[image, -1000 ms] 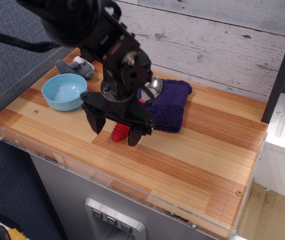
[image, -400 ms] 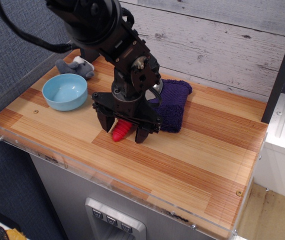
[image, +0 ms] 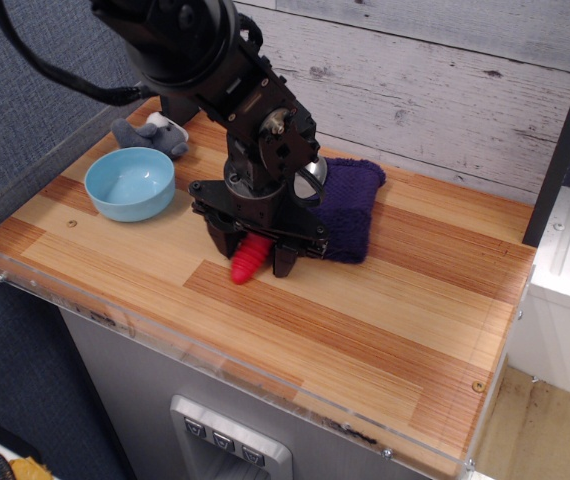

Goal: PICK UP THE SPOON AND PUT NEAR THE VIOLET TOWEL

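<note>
The spoon lies with its ribbed red handle [image: 247, 262] on the wooden table and its silver bowl [image: 312, 176] on the violet towel [image: 350, 208]. The towel sits at the table's back middle, against the wall side. My black gripper [image: 254, 252] is down at the table, its two fingers [image: 285, 258] close on either side of the red handle, near its free end. The arm hides the middle of the spoon and the towel's left edge.
A light blue bowl [image: 130, 183] stands at the left. A grey plush toy [image: 155, 133] lies behind it at the back left corner. A clear plastic rim [image: 215, 352] runs along the table's front and left edges. A plank wall stands behind.
The gripper has come down and a little right over the red handle. Its fingers have drawn in from wide apart to tight against the handle.
</note>
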